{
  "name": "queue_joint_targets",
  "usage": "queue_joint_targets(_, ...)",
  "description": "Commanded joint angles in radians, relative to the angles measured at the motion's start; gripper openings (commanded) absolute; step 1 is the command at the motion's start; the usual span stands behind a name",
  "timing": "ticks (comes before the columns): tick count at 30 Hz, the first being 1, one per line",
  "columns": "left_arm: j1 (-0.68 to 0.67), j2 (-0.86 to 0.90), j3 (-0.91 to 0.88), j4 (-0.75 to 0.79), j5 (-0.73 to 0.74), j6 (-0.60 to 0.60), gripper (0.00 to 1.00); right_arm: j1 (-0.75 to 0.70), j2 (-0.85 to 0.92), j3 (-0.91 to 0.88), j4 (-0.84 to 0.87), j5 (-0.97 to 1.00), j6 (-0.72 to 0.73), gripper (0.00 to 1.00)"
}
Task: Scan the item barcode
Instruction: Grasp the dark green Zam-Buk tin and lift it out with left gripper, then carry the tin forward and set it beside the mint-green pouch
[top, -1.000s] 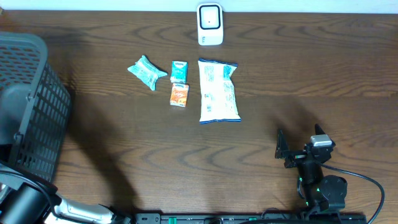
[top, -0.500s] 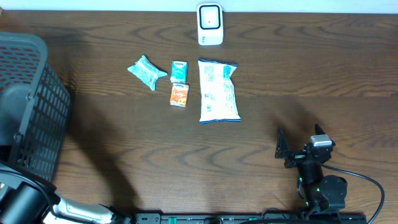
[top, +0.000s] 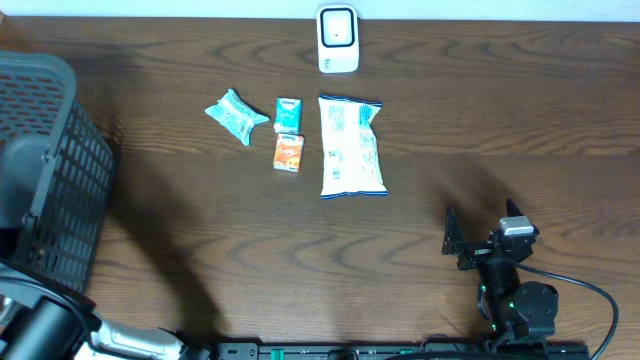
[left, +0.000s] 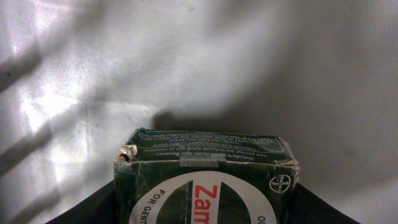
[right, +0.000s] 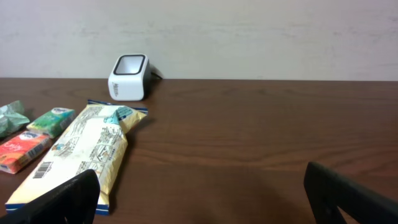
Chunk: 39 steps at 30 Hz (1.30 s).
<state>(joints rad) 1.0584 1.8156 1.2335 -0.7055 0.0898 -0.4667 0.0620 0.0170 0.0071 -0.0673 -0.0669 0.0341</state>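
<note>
One box, dark green card with white print, sits between the fingers of my left gripper. They press on its two sides, and I read that as a pinch, though only dark slivers of them show at the bottom corners of the wrist view. Behind the box is a pale surface. The overhead view does not show it at all, only my left arm at the near-left corner by the basket.

I judge the box light and hollow: thin card, dented top corners, a strip of tape across one flap. It should hold firm but would crush under a hard squeeze, so the flat sides are the place to grip. No barcode shows, so I cannot tell which face must meet the scanner at the far edge of the table. My right gripper is spread wide, holding nothing.
</note>
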Motion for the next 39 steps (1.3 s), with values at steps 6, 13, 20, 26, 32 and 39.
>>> queue_joint_targets(6,-0.004,-0.252,0.068,0.040,0.209,-0.005,0.67,-0.006,-0.002,-0.002,-0.004,0.005,0.010,0.99)
queue_joint_targets(13,-0.004,-0.468,0.069,0.175,0.425,-0.091,0.67,-0.006,-0.002,-0.002,-0.004,0.005,0.010,0.99)
queue_joint_targets(20,-0.060,-0.638,0.069,0.412,0.599,-0.307,0.67,-0.006,-0.002,-0.002,-0.004,0.005,0.010,0.99)
queue_joint_targets(26,-0.300,-0.680,0.069,0.469,0.610,-0.332,0.67,-0.006,-0.002,-0.002,-0.004,0.005,0.010,0.99)
queue_joint_targets(32,-0.629,-0.614,0.068,0.468,0.590,-0.222,0.67,-0.006,-0.002,-0.002,-0.004,0.005,0.010,0.99)
queue_joint_targets(39,-0.960,-0.447,0.065,0.398,0.505,-0.034,0.67,-0.006,-0.002,-0.002,-0.004,0.005,0.010,0.99)
